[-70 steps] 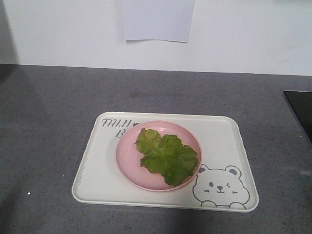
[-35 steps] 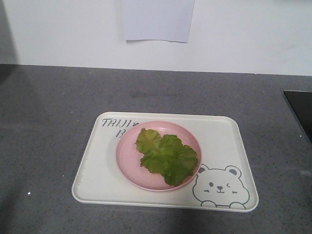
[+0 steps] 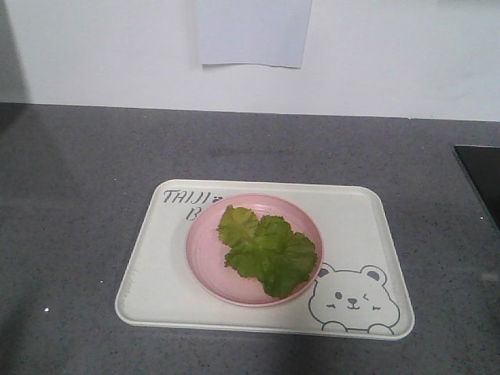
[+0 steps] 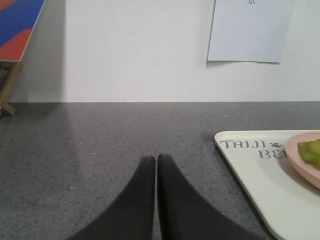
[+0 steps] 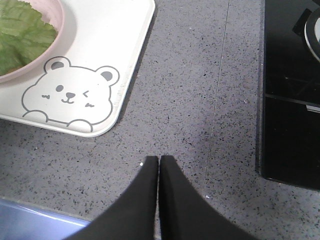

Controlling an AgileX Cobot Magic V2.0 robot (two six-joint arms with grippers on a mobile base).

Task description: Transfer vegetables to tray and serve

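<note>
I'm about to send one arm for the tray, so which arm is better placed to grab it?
Probably the right. Its shut tool sits near the tray corner by the bear drawing. The left tool, also shut, looks farther from the lettered corner.

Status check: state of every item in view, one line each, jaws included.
vegetables: lying flat on the pink plate, not held
pink plate: upright, resting on the tray
tray: flat on the grey counter, holding the plate
left gripper: jaws shut, empty, over bare counter left of the tray
right gripper: jaws shut, empty, over counter right of the tray
paper sheet: hanging flat on the wall
</note>
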